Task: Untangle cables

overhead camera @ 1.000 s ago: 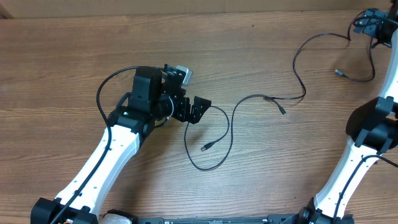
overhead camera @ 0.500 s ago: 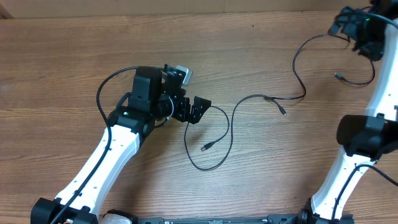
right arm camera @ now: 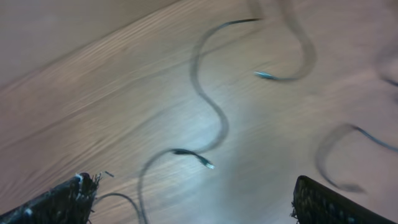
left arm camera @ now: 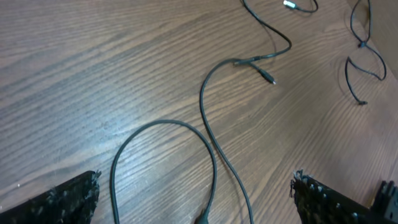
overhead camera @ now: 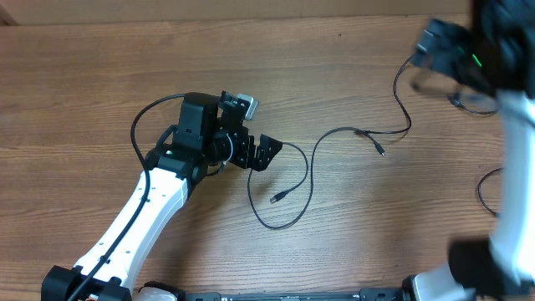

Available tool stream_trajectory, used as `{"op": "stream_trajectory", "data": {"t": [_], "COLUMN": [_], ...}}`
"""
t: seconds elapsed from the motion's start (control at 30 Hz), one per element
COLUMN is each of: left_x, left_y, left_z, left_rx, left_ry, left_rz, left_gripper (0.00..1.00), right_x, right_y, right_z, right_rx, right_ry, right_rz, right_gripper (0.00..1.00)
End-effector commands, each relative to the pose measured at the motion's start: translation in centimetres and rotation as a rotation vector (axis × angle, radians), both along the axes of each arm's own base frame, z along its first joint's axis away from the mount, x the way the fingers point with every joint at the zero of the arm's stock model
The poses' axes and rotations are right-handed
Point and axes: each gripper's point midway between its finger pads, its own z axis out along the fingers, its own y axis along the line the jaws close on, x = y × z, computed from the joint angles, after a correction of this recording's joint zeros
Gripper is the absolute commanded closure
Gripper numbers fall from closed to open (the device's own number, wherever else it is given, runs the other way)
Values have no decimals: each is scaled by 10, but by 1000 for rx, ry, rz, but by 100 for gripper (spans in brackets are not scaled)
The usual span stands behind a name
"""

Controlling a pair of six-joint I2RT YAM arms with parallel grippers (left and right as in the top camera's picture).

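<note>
Three thin black cables lie on the wooden table. One cable (overhead camera: 308, 171) forms a loop just right of my left gripper (overhead camera: 262, 152), with a plug (overhead camera: 277, 198) inside the loop. It runs up to a meeting point with another cable (overhead camera: 399, 94), near a second plug (overhead camera: 381, 152). In the left wrist view the loop (left arm camera: 163, 123) and the curved run (left arm camera: 205, 106) lie between my open left fingers (left arm camera: 195, 182), untouched. My right gripper (overhead camera: 441, 43) is blurred at the far right. In its wrist view it is open (right arm camera: 193, 185) and empty above a wavy cable (right arm camera: 211, 118).
A silver-tipped plug (left arm camera: 291, 5) lies far off in the left wrist view. A thin black cable lies at that view's right edge. The table's back edge (overhead camera: 251, 18) runs along the top. The right arm's white link (overhead camera: 510, 167) rises at the right.
The right arm has swung left and toward the camera and is now blurred. The left arm and the cables have barely moved.
</note>
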Motion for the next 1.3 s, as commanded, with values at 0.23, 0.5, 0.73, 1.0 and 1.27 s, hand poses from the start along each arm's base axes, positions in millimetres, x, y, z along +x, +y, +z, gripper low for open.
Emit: {"op": "stream_trajectory", "data": {"t": [0.23, 0.5, 0.73, 1.0, 1.27], "left_x": [5, 5, 5, 6, 10], "left_y": [0, 1, 1, 2, 8], "left_z": [15, 14, 14, 13, 11], "left_rx": [-6, -5, 0, 17, 54], "left_ry": [-49, -47, -47, -67, -87], "left_rz": [-4, -4, -1, -14, 6], "left_gripper": [0, 0, 0, 0, 0], "right_x": [-87, -52, -19, -1, 31], "right_y": [-8, 25, 47, 38, 19], "right_z": [-125, -218, -290, -353, -326], "right_rx": [297, 522, 605, 607, 582], "right_ry": [-155, -203, -86, 1, -104], "right_rz": [-419, -378, -344, -451, -349], "right_gripper": [0, 0, 0, 9, 11]}}
